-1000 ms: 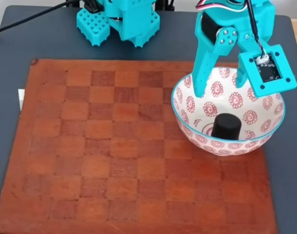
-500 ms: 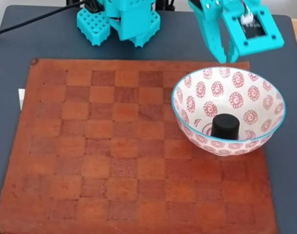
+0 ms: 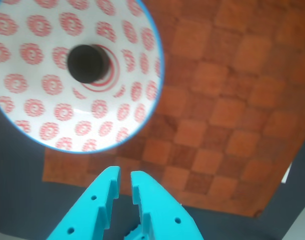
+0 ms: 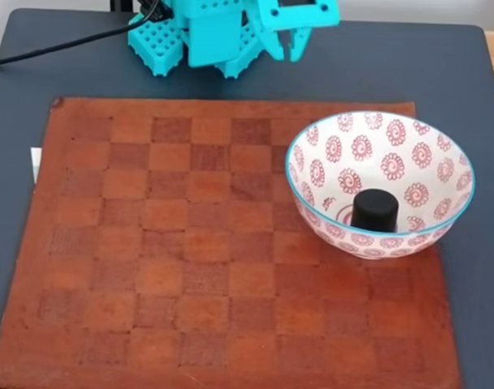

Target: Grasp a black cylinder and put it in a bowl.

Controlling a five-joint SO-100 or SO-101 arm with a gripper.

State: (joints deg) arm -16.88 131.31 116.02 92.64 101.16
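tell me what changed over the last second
The hand moved from over the bowl back and left in the fixed view, toward the arm's base, holding nothing. The black cylinder stayed at the bottom of the bowl, and bowl and checkered board did not shift.
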